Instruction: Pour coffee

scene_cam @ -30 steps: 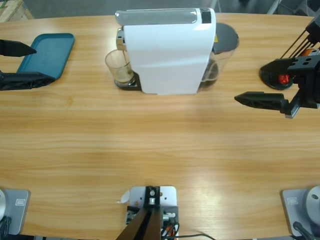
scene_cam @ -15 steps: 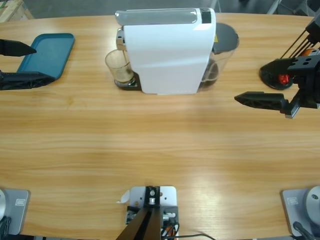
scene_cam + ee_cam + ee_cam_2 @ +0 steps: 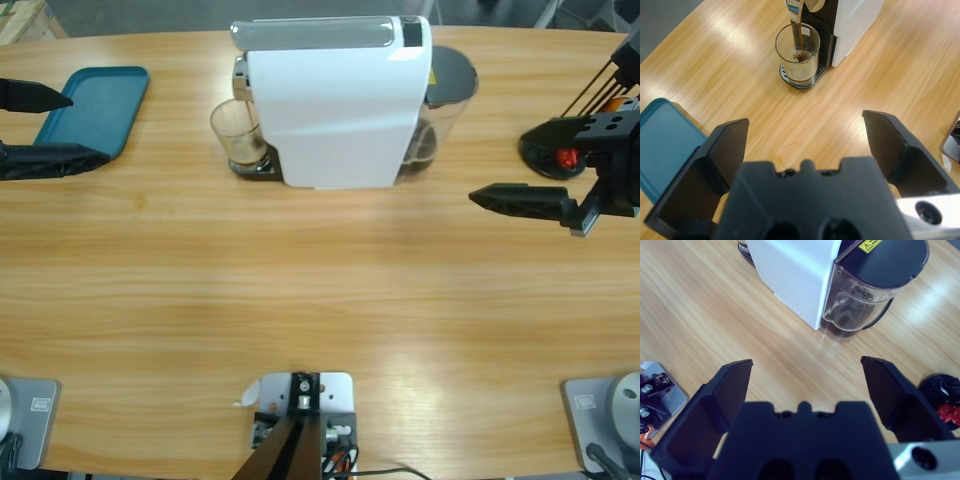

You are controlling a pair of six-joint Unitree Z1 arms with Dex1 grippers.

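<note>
Fingers of both the left gripper (image 3: 805,135) and right gripper (image 3: 805,375) spread wide, empty; coffee (image 3: 800,57) streams into the glass (image 3: 797,55) at twelve o'clock of the left one.

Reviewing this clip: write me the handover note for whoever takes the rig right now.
Left gripper: jaws open, empty, at the table's edge beside the teal tray.
Right gripper: jaws open, empty, near the capsule holder.
Glass stands on the drip tray of the white coffee machine; a stream of coffee runs from the spout into it, only a shallow pool so far.
Done: brewing started.
Left: let it finish filling, then likely lift the glass out.
</note>
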